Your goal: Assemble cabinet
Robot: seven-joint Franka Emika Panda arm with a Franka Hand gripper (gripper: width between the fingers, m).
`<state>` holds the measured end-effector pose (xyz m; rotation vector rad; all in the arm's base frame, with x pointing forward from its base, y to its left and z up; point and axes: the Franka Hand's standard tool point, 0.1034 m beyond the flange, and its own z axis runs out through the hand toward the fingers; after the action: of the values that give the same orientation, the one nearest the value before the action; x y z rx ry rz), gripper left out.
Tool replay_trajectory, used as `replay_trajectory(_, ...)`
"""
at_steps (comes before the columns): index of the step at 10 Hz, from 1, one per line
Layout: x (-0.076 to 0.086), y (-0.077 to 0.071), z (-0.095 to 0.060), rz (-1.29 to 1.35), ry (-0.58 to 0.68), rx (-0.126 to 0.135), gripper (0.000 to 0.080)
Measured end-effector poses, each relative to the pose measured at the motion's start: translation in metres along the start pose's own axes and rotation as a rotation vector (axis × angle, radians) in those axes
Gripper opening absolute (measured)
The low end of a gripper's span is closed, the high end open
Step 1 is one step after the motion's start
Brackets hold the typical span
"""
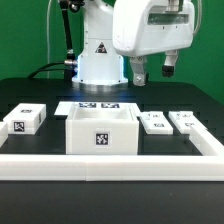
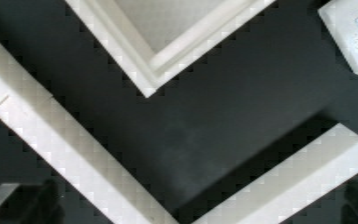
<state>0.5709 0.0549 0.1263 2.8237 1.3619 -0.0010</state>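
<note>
The cabinet body [image 1: 100, 131], a white open-topped box with a tag on its front face, stands at the table's middle. One thick tagged block [image 1: 25, 121] lies at the exterior view's left, two small tagged panels at its right. My gripper [image 1: 153, 72] hangs high above the gap between the body and the rail's front right corner, open, with nothing between its fingers. The wrist view looks down on a corner of the body's rim [image 2: 151, 62] and the edge of a tagged panel [image 2: 355, 42].
A raised white rail [image 1: 120, 160] borders the table's front and sides; its corner [image 2: 87, 135] fills much of the wrist view. The marker board [image 1: 98, 105] lies behind the body, in front of the white robot base [image 1: 100, 60].
</note>
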Motion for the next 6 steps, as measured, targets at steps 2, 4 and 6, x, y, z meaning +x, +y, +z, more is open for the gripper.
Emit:
replay_trajectory(2, 0.0000, 0.0000, 0.0000, 0.000, 0.000, 0.000, 0.0798)
replay_trajectory(4, 0.0000, 0.0000, 0.0000, 0.000, 0.000, 0.000, 0.0798)
replay_trajectory(6, 0.0000, 0.0000, 0.0000, 0.000, 0.000, 0.000, 0.0798)
